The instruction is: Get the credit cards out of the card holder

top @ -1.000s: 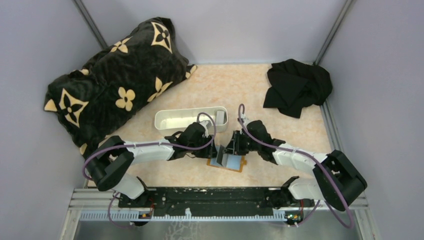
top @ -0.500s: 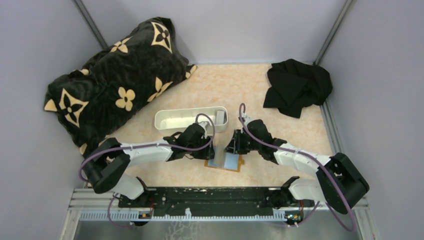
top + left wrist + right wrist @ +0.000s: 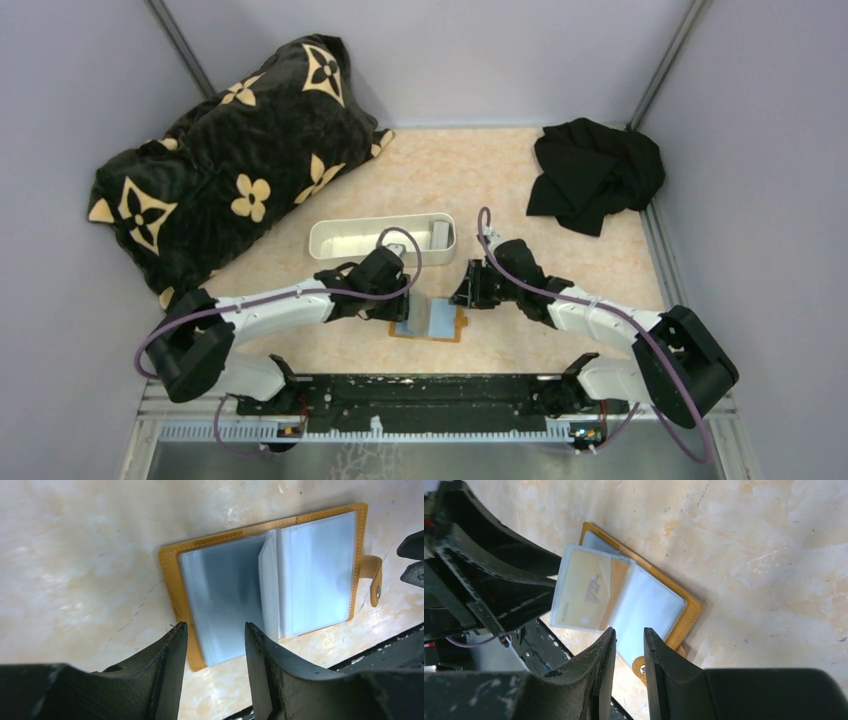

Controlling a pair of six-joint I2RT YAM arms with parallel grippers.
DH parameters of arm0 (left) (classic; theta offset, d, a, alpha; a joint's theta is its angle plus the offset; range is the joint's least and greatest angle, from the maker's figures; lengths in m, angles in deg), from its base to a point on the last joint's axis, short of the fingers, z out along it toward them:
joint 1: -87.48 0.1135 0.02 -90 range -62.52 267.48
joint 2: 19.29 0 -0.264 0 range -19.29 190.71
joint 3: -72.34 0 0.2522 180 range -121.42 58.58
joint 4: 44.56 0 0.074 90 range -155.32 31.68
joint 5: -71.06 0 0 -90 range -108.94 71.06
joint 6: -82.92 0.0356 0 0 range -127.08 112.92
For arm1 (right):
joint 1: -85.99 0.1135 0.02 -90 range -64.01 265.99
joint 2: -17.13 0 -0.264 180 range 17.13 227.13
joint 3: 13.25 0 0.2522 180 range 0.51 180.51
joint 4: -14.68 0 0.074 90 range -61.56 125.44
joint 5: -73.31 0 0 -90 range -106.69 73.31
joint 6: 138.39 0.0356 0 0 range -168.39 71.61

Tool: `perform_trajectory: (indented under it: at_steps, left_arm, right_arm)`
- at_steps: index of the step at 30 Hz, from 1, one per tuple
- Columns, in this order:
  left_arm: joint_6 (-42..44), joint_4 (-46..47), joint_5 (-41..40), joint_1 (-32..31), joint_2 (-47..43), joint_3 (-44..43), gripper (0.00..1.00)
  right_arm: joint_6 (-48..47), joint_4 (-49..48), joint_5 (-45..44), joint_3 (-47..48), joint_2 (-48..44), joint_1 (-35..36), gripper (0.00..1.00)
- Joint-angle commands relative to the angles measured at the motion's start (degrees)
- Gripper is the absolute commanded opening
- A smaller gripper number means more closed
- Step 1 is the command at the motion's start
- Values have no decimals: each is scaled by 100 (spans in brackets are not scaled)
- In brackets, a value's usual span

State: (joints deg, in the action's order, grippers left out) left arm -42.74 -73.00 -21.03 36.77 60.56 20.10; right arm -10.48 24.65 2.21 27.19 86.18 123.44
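The card holder (image 3: pixel 430 322) lies open and flat on the table, orange-tan with grey-blue clear sleeves. It also shows in the left wrist view (image 3: pixel 265 580) and the right wrist view (image 3: pixel 644 605). One loose sleeve (image 3: pixel 584 596) is lifted and shows a tan face with a dark mark; I cannot tell whether that is a card. No black or grey card shows in the holder. My left gripper (image 3: pixel 405 303) (image 3: pixel 215 625) is open and empty, just above the holder's left edge. My right gripper (image 3: pixel 462 297) (image 3: pixel 629 629) is narrowly open and empty over its right side, near the snap tab (image 3: pixel 640 664).
A long white tray (image 3: pixel 345 232) stands just behind the holder, with a grey flat piece (image 3: pixel 440 233) at its right end. A black flowered cushion (image 3: pixel 230 160) fills the back left. Black cloth (image 3: pixel 595 170) lies at the back right. Grey walls close in all round.
The card holder has slid left with my left gripper, and the sleeve that stood up now lies lower. My left arm has swung left. My right gripper has hardly moved.
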Motion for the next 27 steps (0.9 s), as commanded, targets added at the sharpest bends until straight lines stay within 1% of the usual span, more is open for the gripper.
perform_trajectory:
  at_steps: [1, 6, 9, 11, 14, 16, 18, 21, 27]
  left_arm:
    - [239, -982, -663, 22, -526, -384, 53]
    - [183, -1323, -986, 32, -762, -485, 53]
    - [103, -1289, -916, 33, -907, -441, 53]
    - [79, -876, -596, 30, -1044, -254, 52]
    - [-16, 361, 292, 42, -1154, 299, 51]
    - [-69, 1035, 810, 45, -1114, 504, 51]
    - [-105, 1487, 1160, 37, -984, 576, 51]
    - [-97, 1615, 1423, 43, -755, 482, 51]
    - [32, 1576, 1282, 38, -719, 519, 51]
  right_arm:
    - [-93, -366, 67, -4, 65, 56, 28]
    - [-96, -496, 142, 26, 217, 58, 28]
    - [-97, -563, 211, 55, 319, 57, 28]
    - [-105, -590, 253, 73, 377, 52, 28]
    - [-101, -585, 294, 140, 428, 64, 28]
    - [-119, -524, 263, 196, 432, 105, 28]
    - [-143, -458, 224, 267, 455, 162, 28]
    - [-119, -449, 178, 308, 534, 247, 28]
    - [87, -788, 207, 43, 673, 345, 27]
